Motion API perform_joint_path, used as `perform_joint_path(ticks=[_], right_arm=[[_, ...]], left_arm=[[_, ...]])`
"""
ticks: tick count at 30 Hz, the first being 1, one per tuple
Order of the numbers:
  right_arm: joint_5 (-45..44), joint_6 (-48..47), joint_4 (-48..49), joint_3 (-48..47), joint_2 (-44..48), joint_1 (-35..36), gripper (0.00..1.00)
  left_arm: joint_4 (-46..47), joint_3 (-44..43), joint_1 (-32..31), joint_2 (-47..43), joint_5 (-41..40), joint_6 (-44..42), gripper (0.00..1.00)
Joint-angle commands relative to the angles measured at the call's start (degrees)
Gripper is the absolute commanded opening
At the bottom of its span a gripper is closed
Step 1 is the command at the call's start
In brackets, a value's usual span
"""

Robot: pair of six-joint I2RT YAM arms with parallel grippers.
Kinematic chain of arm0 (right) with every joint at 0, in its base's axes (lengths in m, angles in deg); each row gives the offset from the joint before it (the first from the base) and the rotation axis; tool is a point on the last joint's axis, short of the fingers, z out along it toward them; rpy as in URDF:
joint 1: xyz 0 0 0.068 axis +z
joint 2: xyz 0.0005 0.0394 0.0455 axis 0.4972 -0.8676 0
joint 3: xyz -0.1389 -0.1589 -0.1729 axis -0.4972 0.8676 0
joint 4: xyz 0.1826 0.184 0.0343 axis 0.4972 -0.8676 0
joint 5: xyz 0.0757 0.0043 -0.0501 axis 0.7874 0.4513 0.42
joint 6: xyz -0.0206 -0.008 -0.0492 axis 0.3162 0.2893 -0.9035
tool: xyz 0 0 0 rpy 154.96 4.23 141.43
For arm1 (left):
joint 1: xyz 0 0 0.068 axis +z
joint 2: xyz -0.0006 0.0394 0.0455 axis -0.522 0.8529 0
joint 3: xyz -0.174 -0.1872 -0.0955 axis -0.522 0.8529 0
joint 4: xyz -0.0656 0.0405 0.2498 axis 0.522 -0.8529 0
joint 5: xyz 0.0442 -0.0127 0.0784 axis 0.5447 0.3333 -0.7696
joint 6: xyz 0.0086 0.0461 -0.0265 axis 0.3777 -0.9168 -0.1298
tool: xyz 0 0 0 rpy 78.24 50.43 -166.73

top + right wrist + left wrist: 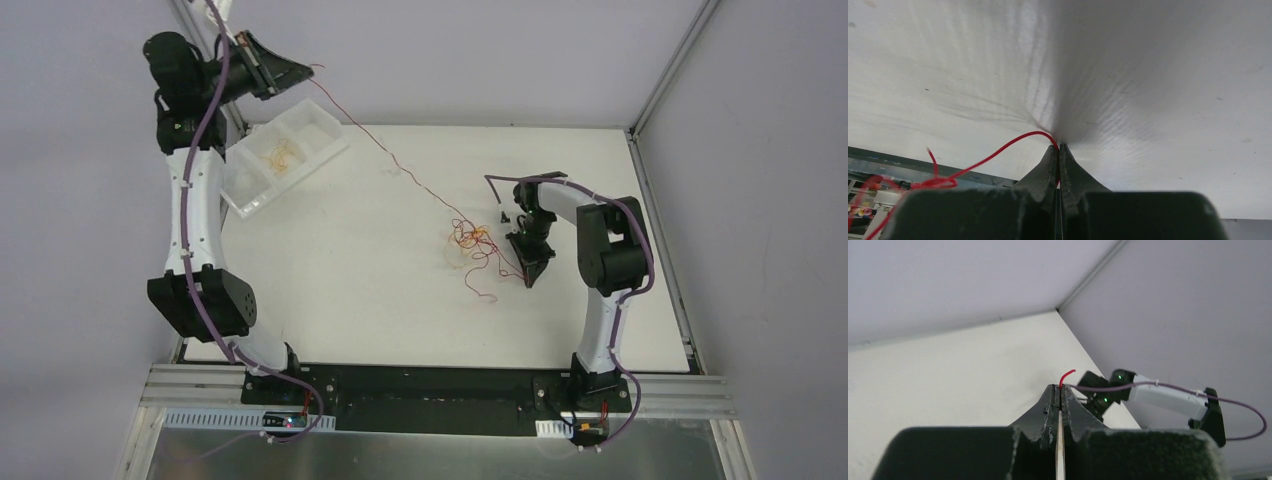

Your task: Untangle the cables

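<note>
Two pinches: my left gripper [1058, 391] holds a red strand [1067, 375] aloft by its tip, my right gripper [1058, 149] nips a red loop [1013, 142] at the table [330, 300]. The cables [470, 238] lie tangled mid-table, hair-thin, limp, snag-prone; I'd grip free ends.

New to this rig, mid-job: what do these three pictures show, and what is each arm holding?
Two robot arms, each ending in two fingers, work at a white table. The overhead picture looks down from behind them. The other two come from a camera on each wrist. The left arm's fingers, raised at the far left, are shut on a red wire that stretches down to a tangle of red, orange and yellow wires. The right arm's fingers are shut on a red strand beside that tangle. A white tray holds a few loose wires.
</note>
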Motion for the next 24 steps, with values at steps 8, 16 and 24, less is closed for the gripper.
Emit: perform_joint_path(ticks=[8,16,24], right_arm=[[-5.2,-3.3,-0.2,3.5,0.3,-2.8,0.00],[-9.8,-6.7,0.3,7.5,2.0,-7.0,0.00],[-13.0,-10.5,-0.4,8.1,2.6,-13.3,0.01]], left_arm=[[6.8,-17.9,12.0,7.0,-3.4,7.9,0.00],[7.0,-24.7,15.9,9.3,-5.1,8.3,0.00],[8.2,-27.4,18.9,9.6,-7.3,8.9,0.00]])
